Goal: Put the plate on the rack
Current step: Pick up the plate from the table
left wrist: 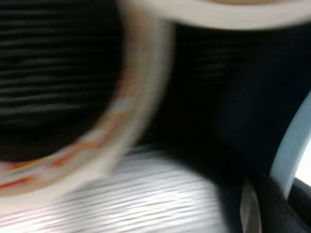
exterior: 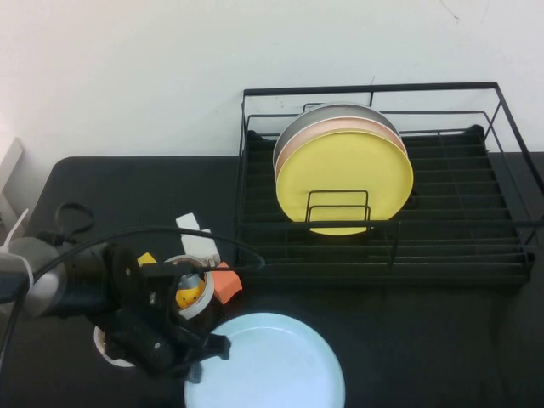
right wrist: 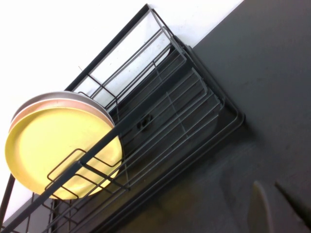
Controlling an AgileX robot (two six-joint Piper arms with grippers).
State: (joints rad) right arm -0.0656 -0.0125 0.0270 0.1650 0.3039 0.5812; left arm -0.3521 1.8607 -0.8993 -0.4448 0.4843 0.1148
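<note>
Tabletop (exterior: 425,340): left end effector (exterior: 201,354) beside plate (exterior: 274,367)

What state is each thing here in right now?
plate: flat on the table, not racked.
rack: holds standing plates, with free slots.
yellow plate: upright in the rack.
left pincer: low at the plate's edge.
right pincer: above the table beside the rack.

High view: raised, angled down over table (exterior: 425,340). Left wrist view — very close, blurred. Right wrist view — tilted; shares rack (right wrist: 160,121) with high view.
</note>
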